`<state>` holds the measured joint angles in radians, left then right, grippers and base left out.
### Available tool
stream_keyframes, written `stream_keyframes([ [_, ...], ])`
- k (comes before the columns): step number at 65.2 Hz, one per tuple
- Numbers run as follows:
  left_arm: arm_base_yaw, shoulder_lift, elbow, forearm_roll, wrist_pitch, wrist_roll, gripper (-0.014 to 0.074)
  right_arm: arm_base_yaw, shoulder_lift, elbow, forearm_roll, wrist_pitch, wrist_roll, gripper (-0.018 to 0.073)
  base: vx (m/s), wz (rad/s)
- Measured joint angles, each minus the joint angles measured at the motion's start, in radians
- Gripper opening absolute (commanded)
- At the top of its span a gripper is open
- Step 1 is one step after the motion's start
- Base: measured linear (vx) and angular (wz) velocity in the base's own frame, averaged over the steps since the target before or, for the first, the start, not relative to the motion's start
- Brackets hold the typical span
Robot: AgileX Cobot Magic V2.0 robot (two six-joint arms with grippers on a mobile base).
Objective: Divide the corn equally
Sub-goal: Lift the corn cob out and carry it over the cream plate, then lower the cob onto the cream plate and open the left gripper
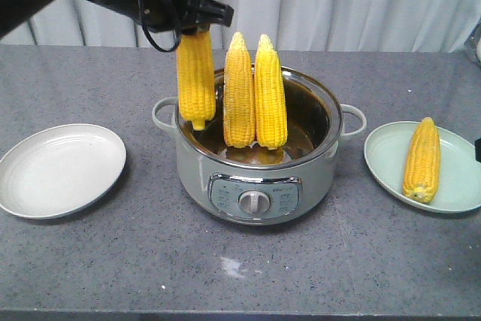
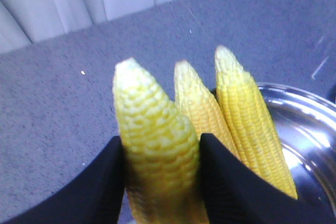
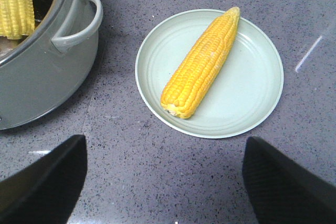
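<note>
My left gripper (image 1: 197, 26) is shut on a yellow cob of corn (image 1: 195, 79), holding it upright above the left rim of the grey cooking pot (image 1: 255, 163); its black fingers (image 2: 231, 182) clamp the cob (image 2: 157, 145) on both sides. Two more cobs (image 1: 239, 92) (image 1: 270, 94) stand upright inside the pot. A fourth cob (image 1: 422, 160) lies on the pale green plate (image 1: 458, 186) at the right. My right gripper (image 3: 164, 182) hovers open over bare counter just in front of that plate (image 3: 252, 103), with nothing between its fingers.
A white plate (image 1: 60, 171) sits on the grey counter to the left of the pot, with nothing on it. The pot has side handles (image 1: 353, 119) and a front dial (image 1: 254, 202). Curtains hang behind the counter.
</note>
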<state>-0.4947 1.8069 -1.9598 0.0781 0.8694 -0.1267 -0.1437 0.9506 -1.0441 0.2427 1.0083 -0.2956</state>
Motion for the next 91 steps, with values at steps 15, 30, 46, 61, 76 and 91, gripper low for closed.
stream_keyframes([
  [15, 0.0, -0.074, -0.114, 0.105, 0.066, -0.013, 0.002, 0.0, 0.0, 0.0, 0.0, 0.0, 0.0, 0.0594, 0.0, 0.0],
  [30, 0.0, -0.095, -0.157, 0.306, 0.3, -0.078, 0.0022, 0.0, 0.0, 0.0, 0.0, 0.0, 0.0, 0.0594, 0.0, 0.0],
  [46, 0.022, -0.094, -0.155, 0.374, 0.403, -0.101, 0.0022, 0.0, 0.0, 0.0, 0.0, 0.0, 0.0, 0.0594, 0.0, 0.0],
  [61, 0.106, -0.094, -0.123, 0.282, 0.402, -0.101, 0.0022, 0.0, 0.0, 0.0, 0.0, 0.0, 0.0, 0.0594, 0.0, 0.0],
  [76, 0.196, -0.088, 0.102, 0.259, 0.4, -0.101, 0.0022, 0.0, 0.0, 0.0, 0.0, 0.0, 0.0, 0.0594, 0.0, 0.0],
  [91, 0.281, -0.052, 0.242, 0.255, 0.395, -0.093, 0.0022, 0.0, 0.0, 0.0, 0.0, 0.0, 0.0, 0.0594, 0.0, 0.0],
])
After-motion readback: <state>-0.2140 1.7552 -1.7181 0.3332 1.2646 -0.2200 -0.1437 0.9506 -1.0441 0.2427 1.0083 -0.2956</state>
